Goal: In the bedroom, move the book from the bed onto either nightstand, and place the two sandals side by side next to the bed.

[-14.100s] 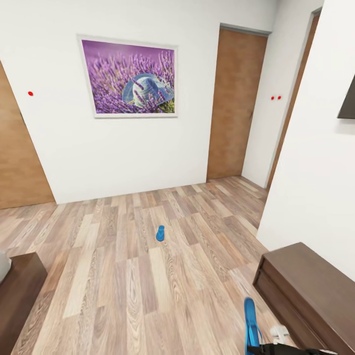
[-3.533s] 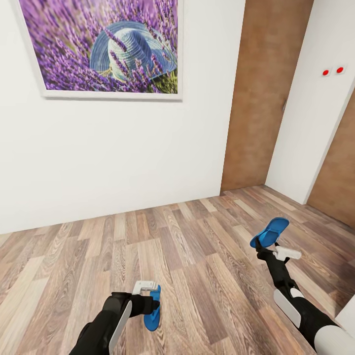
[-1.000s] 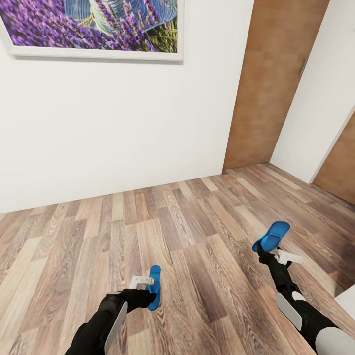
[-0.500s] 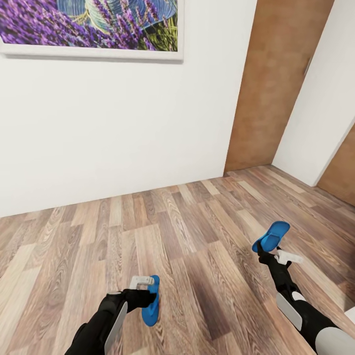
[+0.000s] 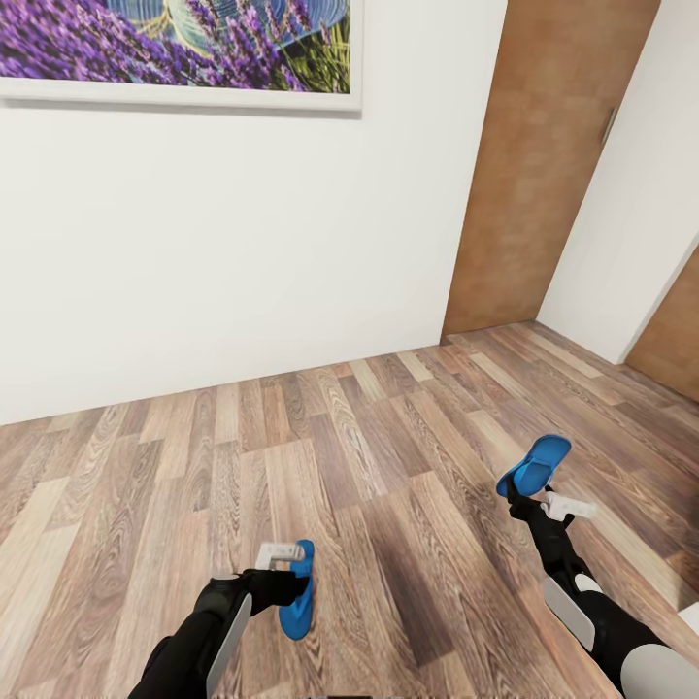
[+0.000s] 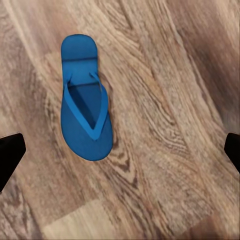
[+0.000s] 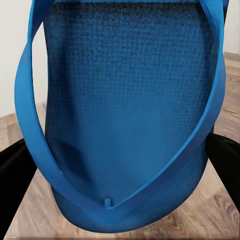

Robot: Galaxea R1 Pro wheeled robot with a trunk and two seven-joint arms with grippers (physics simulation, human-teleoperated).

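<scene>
Right tool (image 5: 529, 497), lower right of head view, is clamped on one blue sandal (image 5: 534, 464) raised off the wood-plank floor (image 5: 369, 456). Left tool (image 5: 291, 573), lower left, stands wide open above the second sandal (image 6: 85, 97), which lies flat on the floor.

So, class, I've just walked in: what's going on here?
A two-armed robot is gathering a pair of blue flip-flops. Its right gripper holds one sandal up off the wood floor. Its left gripper hangs open above the other sandal, which lies flat on the planks near a white wall.
</scene>
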